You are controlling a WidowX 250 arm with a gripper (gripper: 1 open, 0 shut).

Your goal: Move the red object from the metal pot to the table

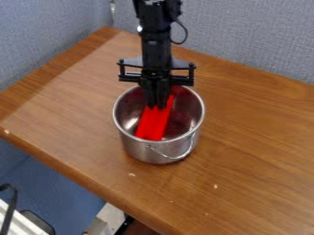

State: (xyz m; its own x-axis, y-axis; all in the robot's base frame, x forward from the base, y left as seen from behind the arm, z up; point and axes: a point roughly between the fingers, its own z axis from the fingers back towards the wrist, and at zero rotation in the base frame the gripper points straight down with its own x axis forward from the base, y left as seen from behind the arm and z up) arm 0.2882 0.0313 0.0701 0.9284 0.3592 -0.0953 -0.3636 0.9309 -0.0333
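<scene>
A shiny round metal pot (157, 145) stands on the brown wood-grain table (61, 96). A long flat red object (153, 120) leans inside it, its lower end down in the pot and its upper end between the fingers of my gripper (156, 87). The black gripper points straight down over the pot's far rim and is shut on the top of the red object. The pot's near wall hides the bar's lower end.
The table's rounded near edge (73, 179) runs diagonally in front of the pot, with floor below. A blue-grey wall (50, 27) borders the table at the back left. Bare wood lies to the left and right of the pot.
</scene>
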